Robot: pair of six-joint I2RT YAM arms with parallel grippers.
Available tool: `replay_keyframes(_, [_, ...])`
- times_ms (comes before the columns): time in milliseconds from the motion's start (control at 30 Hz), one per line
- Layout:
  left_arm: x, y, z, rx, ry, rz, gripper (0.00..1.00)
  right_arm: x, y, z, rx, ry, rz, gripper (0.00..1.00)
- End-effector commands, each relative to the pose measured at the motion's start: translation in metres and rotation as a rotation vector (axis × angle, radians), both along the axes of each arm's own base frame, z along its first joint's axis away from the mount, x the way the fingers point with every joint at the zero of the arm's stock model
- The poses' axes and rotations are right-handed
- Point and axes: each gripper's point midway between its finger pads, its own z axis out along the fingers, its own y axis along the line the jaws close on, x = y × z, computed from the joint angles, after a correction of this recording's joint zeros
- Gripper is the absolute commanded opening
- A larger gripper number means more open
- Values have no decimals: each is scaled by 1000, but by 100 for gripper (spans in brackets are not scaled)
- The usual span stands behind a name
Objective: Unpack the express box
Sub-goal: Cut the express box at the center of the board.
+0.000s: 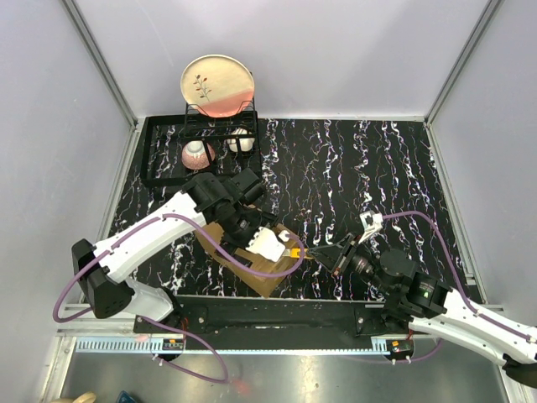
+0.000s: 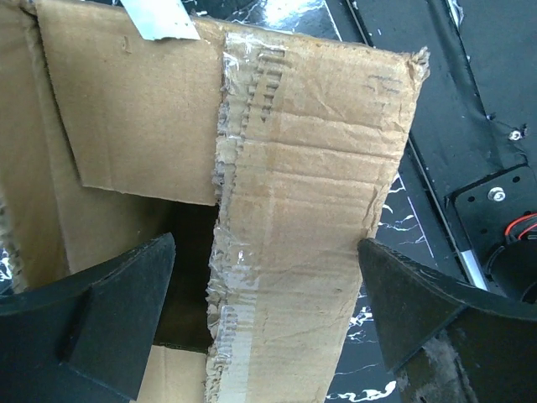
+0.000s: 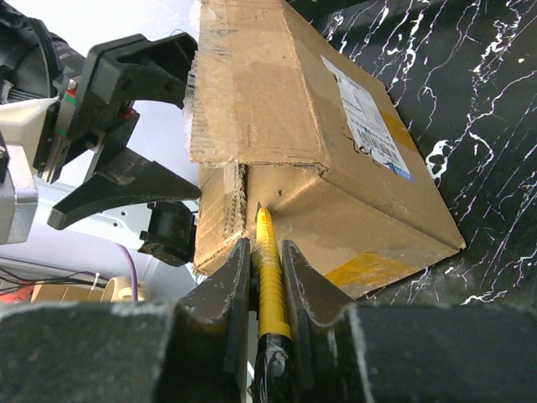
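Note:
The express box (image 1: 270, 274), a brown cardboard carton, lies near the table's front edge between both arms. Its top flaps (image 2: 310, 168) stand partly open, with torn clear tape along one edge and a dark gap beside it. My left gripper (image 2: 267, 294) hangs open over the box with the taped flap between its spread fingers (image 2: 117, 311); in the top view this left gripper (image 1: 262, 242) is above the carton. My right gripper (image 3: 267, 277) is shut on a yellow utility knife (image 3: 268, 269). The knife tip touches the box (image 3: 352, 185) at a corner seam under a flap.
A black dish rack (image 1: 168, 151) stands at the back left with a round plate (image 1: 217, 86) upright in it and a bowl (image 1: 197, 154) below. A black mounting rail (image 1: 277, 315) runs along the near edge. Grey walls enclose the marbled black table (image 1: 361, 168).

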Motion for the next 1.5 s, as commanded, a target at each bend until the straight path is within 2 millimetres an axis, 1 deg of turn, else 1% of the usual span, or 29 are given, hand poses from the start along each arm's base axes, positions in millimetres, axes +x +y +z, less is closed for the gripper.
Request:
replay_keyframes(0, [-40,48,-16,185,154,-17,99,8,-6,-5,-68,-14,-40,0])
replay_keyframes(67, [-35,50,-19,207,144,-17,99,6,-5,-3,-63,-15,-32,0])
replay_keyframes(133, [-28,50,-18,212,142,13,99,6,-6,-2,-58,-16,-32,0])
replay_keyframes(267, [-26,59,-25,256,127,9,99,6,-5,-1,-60,-21,-29,0])
replay_keyframes(367, [-34,64,-35,292,166,10,99,5,-4,0,-61,-22,-21,0])
replay_keyframes(500, [-52,69,-49,342,233,-6,99,5,-4,1,-61,-24,-21,0])
replay_keyframes(633, [-65,71,-54,355,282,-10,98,5,-5,2,-61,-27,-23,0])
replay_keyframes(700, [-67,71,-54,353,286,-10,98,6,-4,3,-61,-31,-25,0])
replay_keyframes(800, [-60,64,-47,326,258,-6,89,7,-1,4,-72,-37,-19,0])
replay_keyframes(833, [-58,62,-44,318,248,0,80,8,1,4,-80,-40,-15,0])
replay_keyframes(867, [-52,57,-38,301,226,6,74,8,3,5,-83,-41,-13,0])
replay_keyframes(933, [-44,54,-31,295,185,21,61,9,6,4,-94,-45,-4,0])
replay_keyframes(967, [-37,49,-23,272,155,27,49,9,6,6,-92,-47,-4,0])
replay_keyframes(1000, [-34,49,-20,269,138,34,41,9,7,8,-90,-50,-1,0])
replay_keyframes(1033, [-34,48,-16,261,126,44,37,10,8,8,-90,-53,0,0])
replay_keyframes(1067, [-32,47,-14,256,113,48,31,10,8,9,-88,-54,0,0])
replay_keyframes(1167, [-36,47,-10,250,97,42,27,9,9,11,-80,-56,5,0])
replay_keyframes(1200, [-38,45,-10,245,103,42,24,8,10,11,-79,-56,11,0])
replay_keyframes(1267, [-40,43,-9,243,120,66,23,7,11,11,-71,-51,16,0])
replay_keyframes(1367, [-41,40,-9,247,142,89,18,4,14,15,-46,-64,41,0])
replay_keyframes(1400, [-40,38,-9,248,140,97,14,0,17,18,-34,-74,68,0])
replay_keyframes(1433, [-38,36,-9,254,145,111,7,-1,19,22,-17,-85,77,0])
replay_keyframes(1467, [-36,33,-5,242,139,117,5,-2,21,19,-20,-82,86,0])
